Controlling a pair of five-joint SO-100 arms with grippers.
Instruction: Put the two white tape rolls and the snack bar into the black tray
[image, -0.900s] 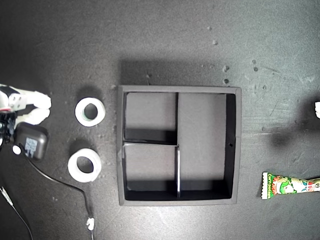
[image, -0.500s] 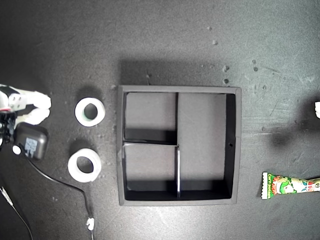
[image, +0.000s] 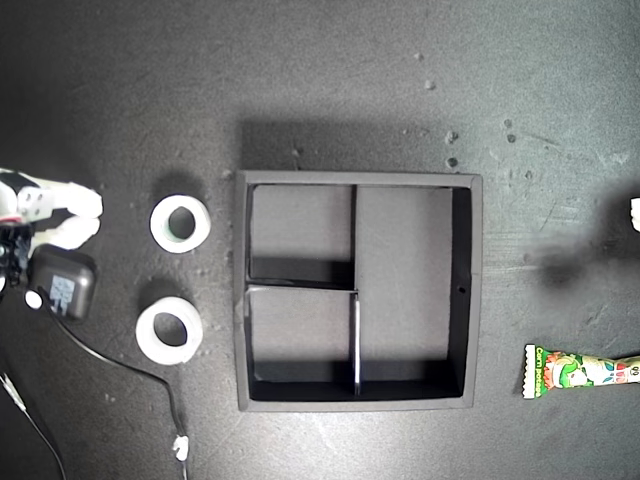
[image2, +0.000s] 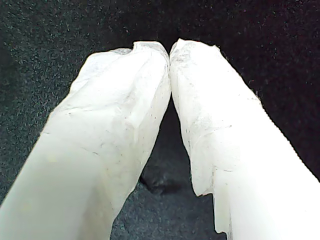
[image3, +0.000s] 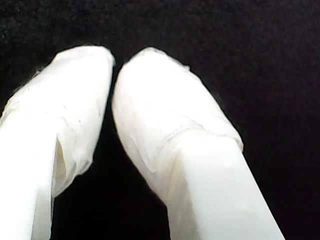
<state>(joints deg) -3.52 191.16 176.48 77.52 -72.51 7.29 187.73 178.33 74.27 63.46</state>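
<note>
Lying beside black tray (image: 476, 290), snack bar (image: 580, 371), lettering unreadable

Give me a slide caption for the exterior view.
Empty square black tray, two white tape rings beside it, green-and-white snack bar opposite.

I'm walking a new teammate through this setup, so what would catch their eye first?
The square matte black tray sits mid-frame in the exterior view, all three compartments bare. Two white translucent tape rings lie off its left wall in that view, and the green-and-white wrapped snack bar pokes in at the lower right edge.
</note>
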